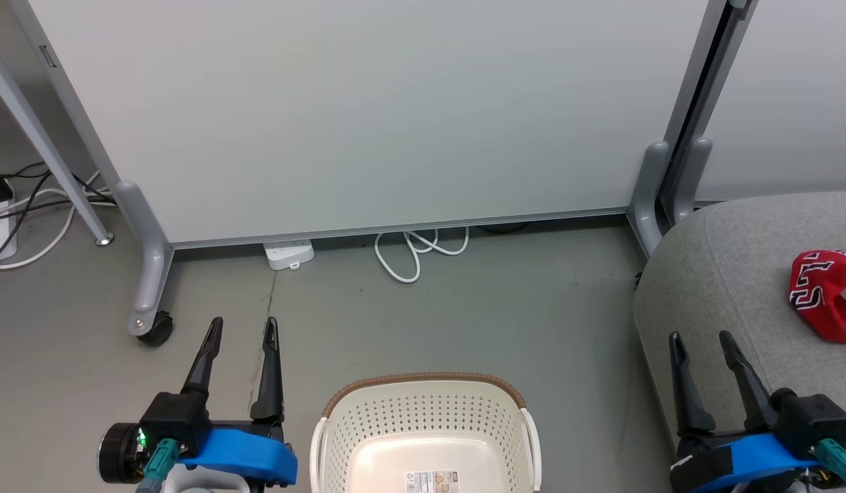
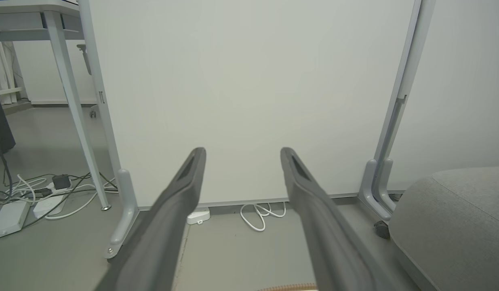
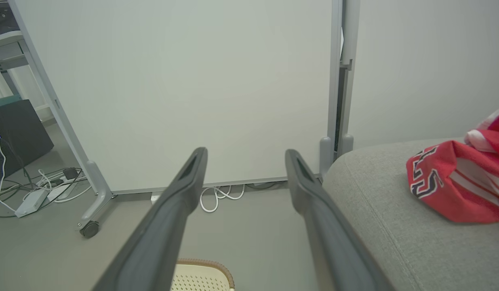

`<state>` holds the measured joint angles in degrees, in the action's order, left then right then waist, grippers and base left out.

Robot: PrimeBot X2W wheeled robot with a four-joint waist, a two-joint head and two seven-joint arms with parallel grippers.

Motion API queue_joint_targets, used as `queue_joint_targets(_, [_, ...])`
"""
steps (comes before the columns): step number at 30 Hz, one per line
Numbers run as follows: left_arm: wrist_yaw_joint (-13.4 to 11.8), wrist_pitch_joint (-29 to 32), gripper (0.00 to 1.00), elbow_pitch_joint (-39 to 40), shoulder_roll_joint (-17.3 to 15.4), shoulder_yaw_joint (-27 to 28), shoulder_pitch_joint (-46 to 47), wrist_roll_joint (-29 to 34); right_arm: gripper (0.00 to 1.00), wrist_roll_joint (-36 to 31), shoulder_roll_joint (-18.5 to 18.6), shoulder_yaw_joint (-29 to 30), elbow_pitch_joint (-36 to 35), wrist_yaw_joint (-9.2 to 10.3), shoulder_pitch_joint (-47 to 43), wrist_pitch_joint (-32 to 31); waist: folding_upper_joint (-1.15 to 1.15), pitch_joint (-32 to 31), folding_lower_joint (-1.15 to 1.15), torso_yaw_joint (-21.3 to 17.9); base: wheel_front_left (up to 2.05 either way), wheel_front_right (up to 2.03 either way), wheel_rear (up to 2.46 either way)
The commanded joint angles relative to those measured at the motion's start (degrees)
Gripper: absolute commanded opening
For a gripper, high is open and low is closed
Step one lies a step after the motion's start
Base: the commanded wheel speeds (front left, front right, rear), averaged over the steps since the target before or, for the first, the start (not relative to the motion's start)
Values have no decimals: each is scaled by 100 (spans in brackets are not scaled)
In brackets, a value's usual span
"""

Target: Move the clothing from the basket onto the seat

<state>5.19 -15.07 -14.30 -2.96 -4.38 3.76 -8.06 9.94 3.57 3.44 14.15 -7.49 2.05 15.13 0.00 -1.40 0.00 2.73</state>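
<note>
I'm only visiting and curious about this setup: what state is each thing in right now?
left pincer: open, holding nothing.
right pincer: open, holding nothing.
clothing: crumpled, lying on the seat.
seat: carrying the clothing towards its right side.
basket: upright on the floor, no clothing in the part that shows.

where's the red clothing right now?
The red basketball clothing with white trim lies bunched on the large grey fabric seat, at the right edge of the head view, just beyond the open right gripper.
</note>
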Motion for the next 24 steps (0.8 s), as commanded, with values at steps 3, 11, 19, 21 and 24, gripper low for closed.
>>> queue_joint_targets(3, [0, -14, 100, -23, 8, -20, -26, -33, 100, 8, -30, 6, 22, -1, -79, 3, 0, -8, 0, 21, 0, 0, 0])
queue_joint_targets(11, [-2, 0, 0, -45, 2, -32, 0, -56, 0, -10, -30, 1, 30, 0, 0, 0, 0, -19, 0, 45, 0, 0, 0])
queue_joint_targets(19, [13, 194, 0, -226, 5, 80, -64, -607, 0, 522, -45, 75, 237, 0, 33, -193, 0, -13, 1, 33, 0, 0, 0])
queue_joint_targets(21, [19, 249, 0, -215, 5, 108, -55, -836, 0, 749, -46, 79, 223, 0, 41, -249, 0, -10, 1, 28, 0, 0, 0])
queue_joint_targets(24, [29, 326, 0, -194, 5, 145, -46, -1167, 0, 1079, -46, 79, 198, 0, 49, -323, 0, -6, 1, 20, 0, 0, 0])
